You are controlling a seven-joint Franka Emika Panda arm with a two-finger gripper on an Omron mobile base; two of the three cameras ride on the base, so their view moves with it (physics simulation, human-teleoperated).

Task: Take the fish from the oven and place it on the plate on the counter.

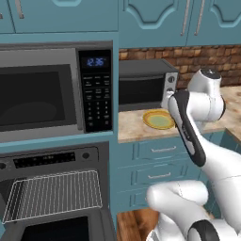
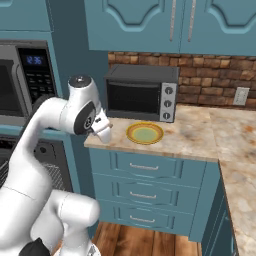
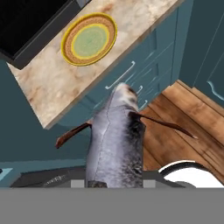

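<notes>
A grey fish [image 3: 116, 140] with reddish-brown fins hangs in my gripper [image 3: 114, 183], which is shut on its tail end. Its head points at the teal drawer fronts just off the counter [image 3: 48, 83] edge. The yellow plate [image 3: 89, 39] with its pale green centre lies bare on the counter, up and left of the fish. It also shows as the plate [image 1: 159, 119] beside my arm, and as the plate [image 2: 145, 133] right of my hand [image 2: 102, 127]. The oven [image 1: 47, 159] stands open with a bare wire rack [image 1: 54, 195].
A black-and-silver toaster oven [image 2: 142, 92] stands right behind the plate. The microwave [image 1: 47, 92] sits above the oven. The dropped oven door [image 1: 61, 228] juts out low at the left. Teal drawers [image 2: 145, 167] and wood floor [image 3: 175, 131] lie below the counter.
</notes>
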